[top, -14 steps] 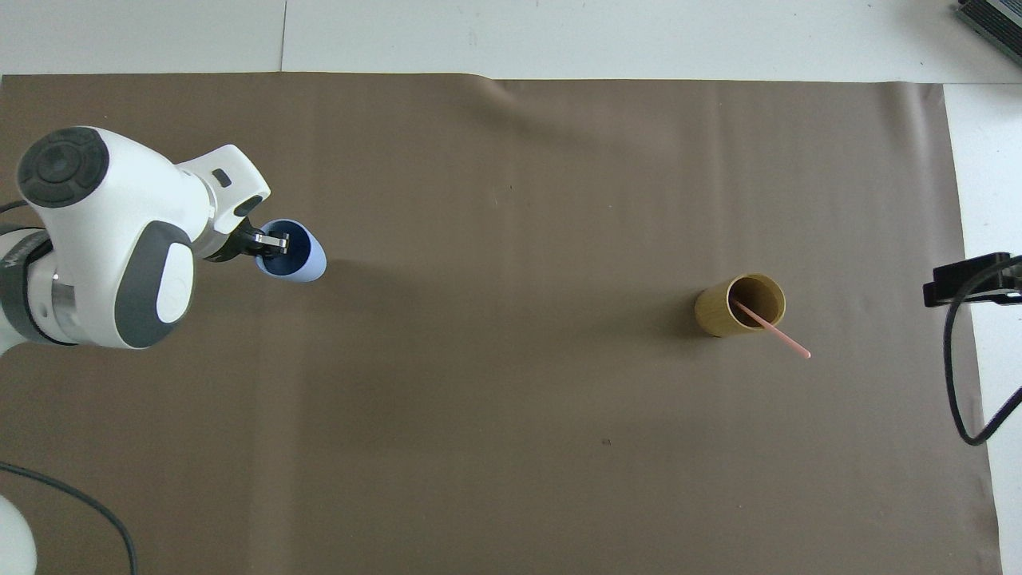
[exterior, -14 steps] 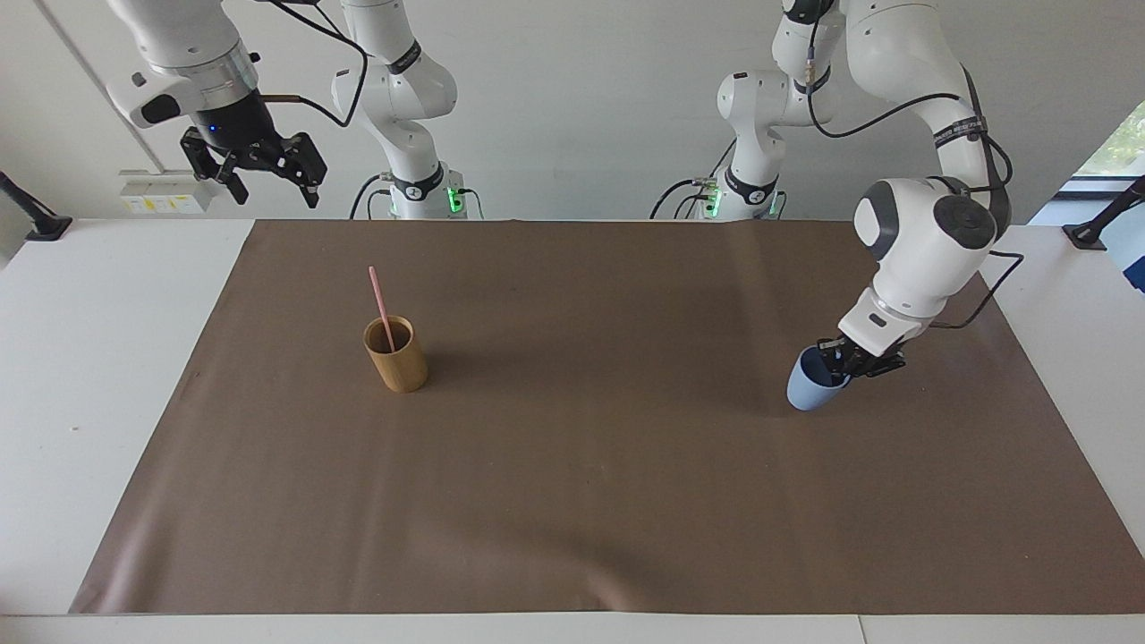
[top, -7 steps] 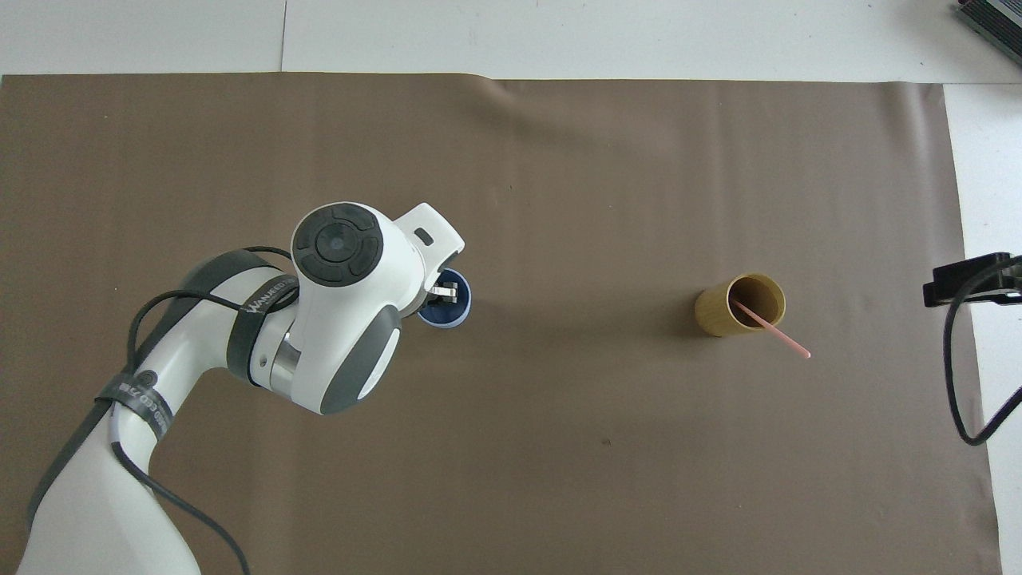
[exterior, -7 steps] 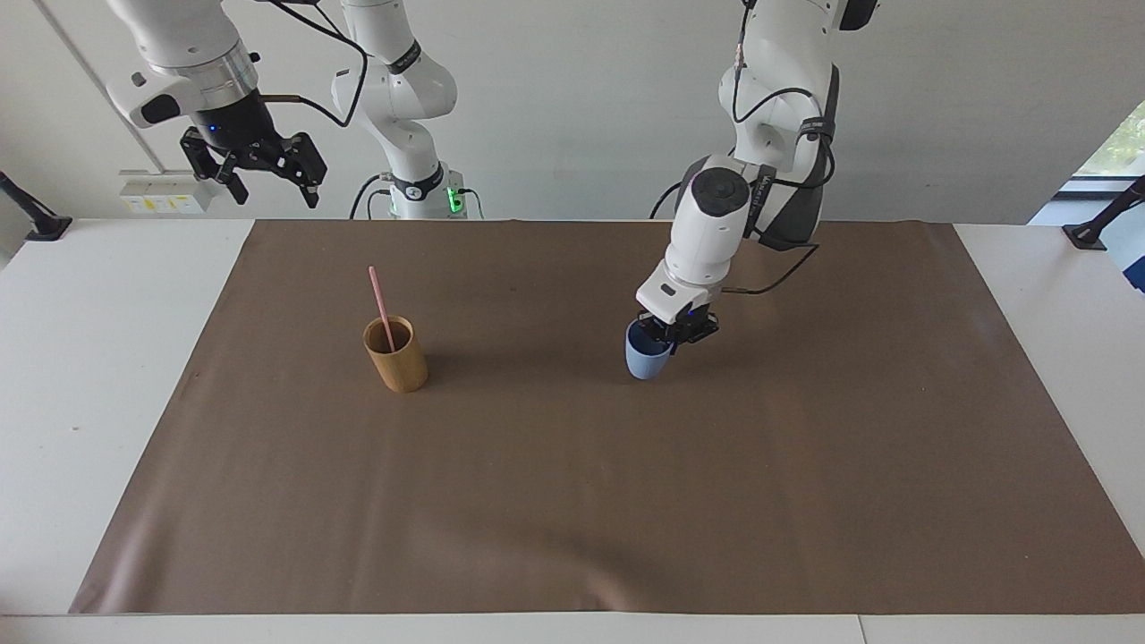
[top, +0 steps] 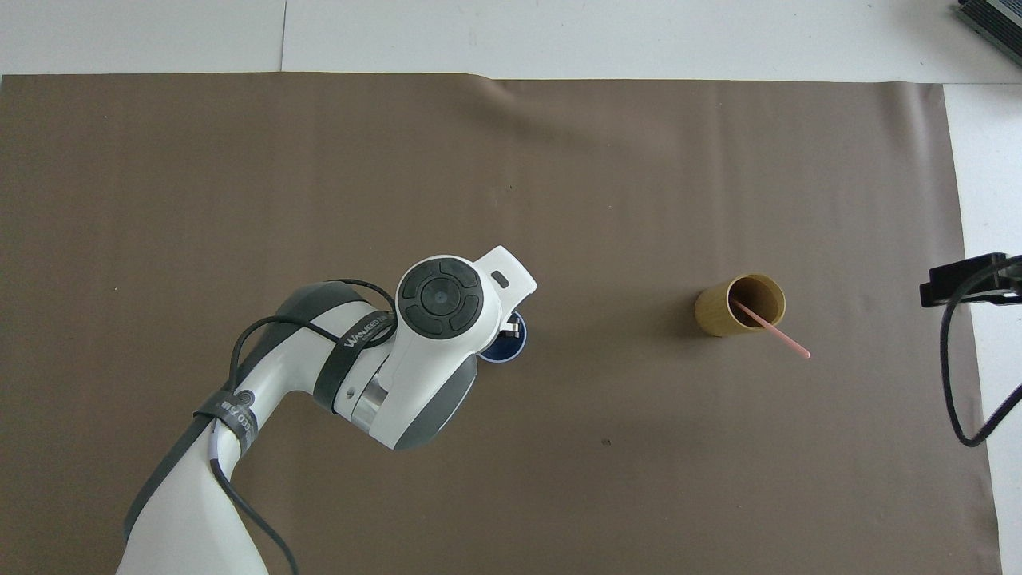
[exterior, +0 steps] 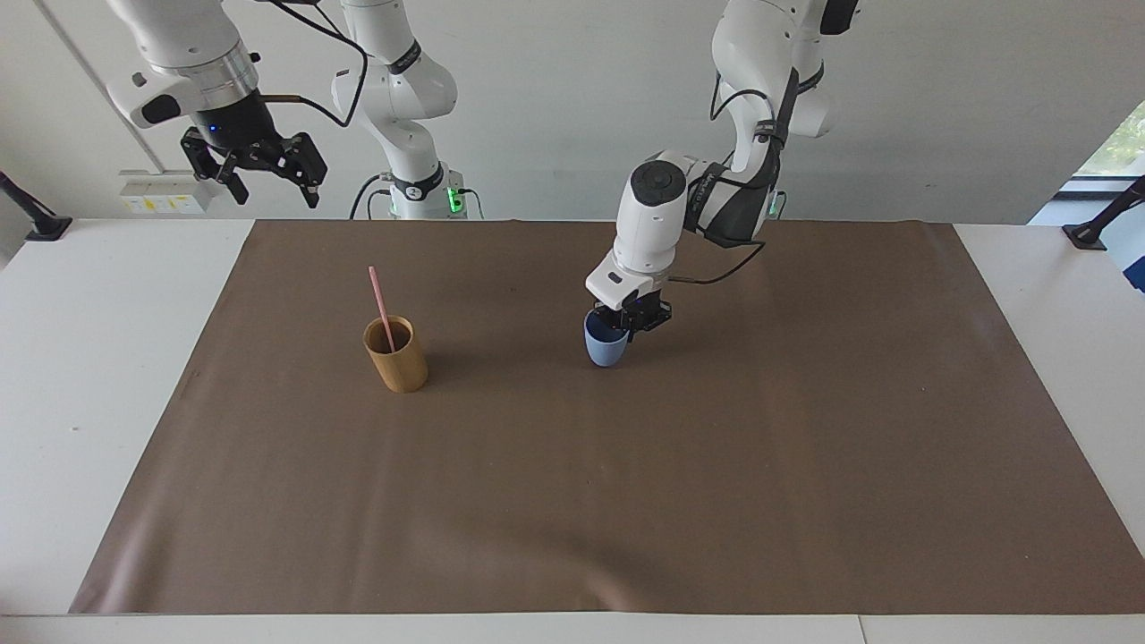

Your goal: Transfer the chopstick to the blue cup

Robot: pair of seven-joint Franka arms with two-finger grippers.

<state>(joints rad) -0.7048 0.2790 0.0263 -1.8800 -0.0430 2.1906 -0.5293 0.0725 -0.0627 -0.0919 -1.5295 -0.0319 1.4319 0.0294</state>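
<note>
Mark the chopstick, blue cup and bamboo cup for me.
chopstick [exterior: 379,293]: facing view, bare shaft above the rim.
blue cup [exterior: 605,351]: facing view, outer wall.
bamboo cup [exterior: 399,365]: facing view, outer wall.

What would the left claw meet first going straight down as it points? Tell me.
The blue cup: the left claw points down at its rim, so it would probably meet the cup's wall or inner bottom first.

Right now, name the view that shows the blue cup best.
The facing view: the blue cup shows rim to base on the mat, under the left gripper. Overhead, the left arm covers all but a sliver of it.
</note>
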